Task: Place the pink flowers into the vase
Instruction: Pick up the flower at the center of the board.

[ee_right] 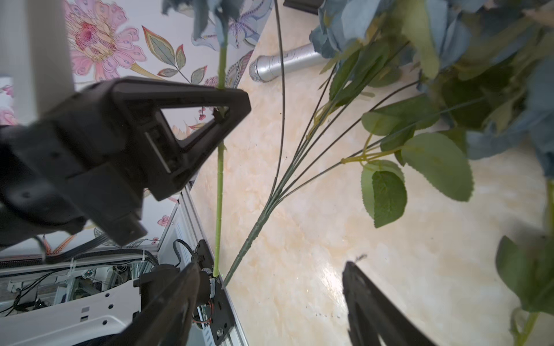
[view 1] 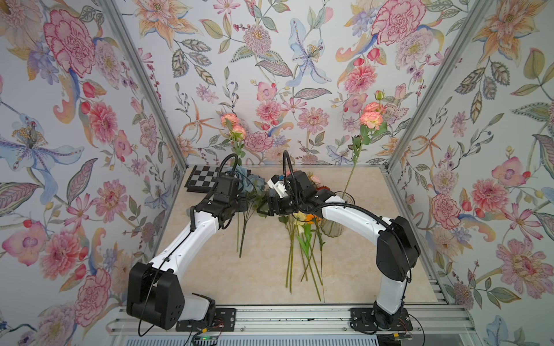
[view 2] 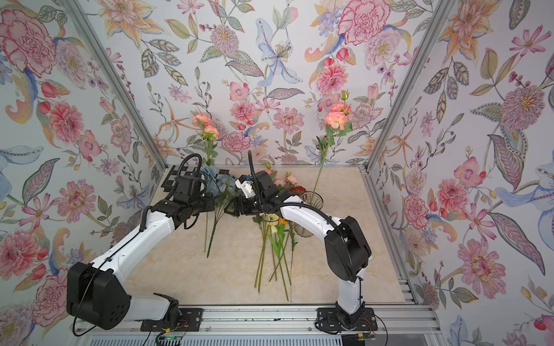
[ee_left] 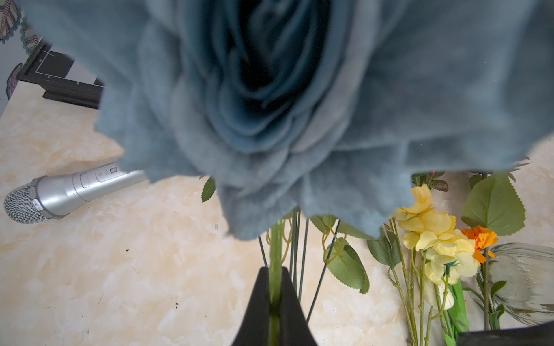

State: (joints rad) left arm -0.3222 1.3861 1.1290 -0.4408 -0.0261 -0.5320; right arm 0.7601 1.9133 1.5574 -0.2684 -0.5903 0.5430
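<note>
My left gripper [ee_left: 274, 287] is shut on a light green stem [ee_right: 218, 185], also seen in a top view [view 1: 238, 236]. That stem rises to pink flowers [view 1: 233, 125] standing above the wrist. A second spray of pink flowers [view 1: 371, 117] stands in the vase [view 2: 311, 200], a clear ribbed glass one half hidden behind my right arm. The vase [ee_left: 524, 275] also shows in the left wrist view. My right gripper [ee_right: 269, 287] is open just right of the left gripper [view 1: 239, 203], with nothing between its fingers. More pink blooms [view 2: 287, 179] lie behind the right wrist.
A dusty blue rose bunch [ee_left: 269, 90] fills the left wrist view and lies between the grippers [view 1: 250, 179]. Yellow and orange flowers [ee_left: 434, 236] lie to the left of the vase. A silver microphone [ee_left: 60, 191] and a checkerboard [view 1: 204, 176] sit at the back left.
</note>
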